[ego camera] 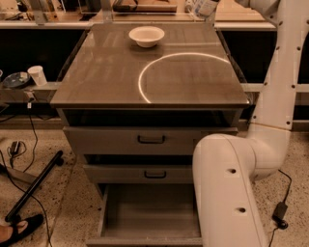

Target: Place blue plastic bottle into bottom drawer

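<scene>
Gripper (208, 4) at top edge, above far right corner of cabinet (111, 72) (grip state: cannot tell). Bottom drawer (149, 212) stands open.

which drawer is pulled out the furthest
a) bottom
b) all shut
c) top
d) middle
a: the bottom drawer is out far enough to show its grey floor, while the two drawers above it stick out only a little. The gripper is at the view's top edge, past the cabinet's far right corner.

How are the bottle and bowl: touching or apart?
Apart. Camera view shows bare cabinet top between the bowl and the blue plastic bottle, at the gripper by the top edge.
</scene>
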You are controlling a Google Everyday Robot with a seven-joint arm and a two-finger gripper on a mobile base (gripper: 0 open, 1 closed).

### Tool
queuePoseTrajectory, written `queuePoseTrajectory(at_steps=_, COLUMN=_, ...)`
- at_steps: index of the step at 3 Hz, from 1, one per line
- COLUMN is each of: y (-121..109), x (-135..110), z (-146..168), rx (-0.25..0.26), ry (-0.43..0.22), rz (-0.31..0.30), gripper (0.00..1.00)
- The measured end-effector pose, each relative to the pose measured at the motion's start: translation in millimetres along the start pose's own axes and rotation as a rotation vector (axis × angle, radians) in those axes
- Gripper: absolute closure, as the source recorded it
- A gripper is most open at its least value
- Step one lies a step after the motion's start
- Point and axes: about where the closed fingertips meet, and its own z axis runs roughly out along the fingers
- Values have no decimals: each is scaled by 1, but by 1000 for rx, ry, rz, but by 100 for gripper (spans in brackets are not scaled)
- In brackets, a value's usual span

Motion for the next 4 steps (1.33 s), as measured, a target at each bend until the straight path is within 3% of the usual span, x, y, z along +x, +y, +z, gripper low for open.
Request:
queuePoseTrajectory(at_steps=1, y=2, x=16, z=14, rx=-16, ry=72, rz=-7, gripper=100)
queuePoseTrajectory(at_steps=4, y=5, x=49, z=30, rx=0, ry=229, rz=-62, gripper=100)
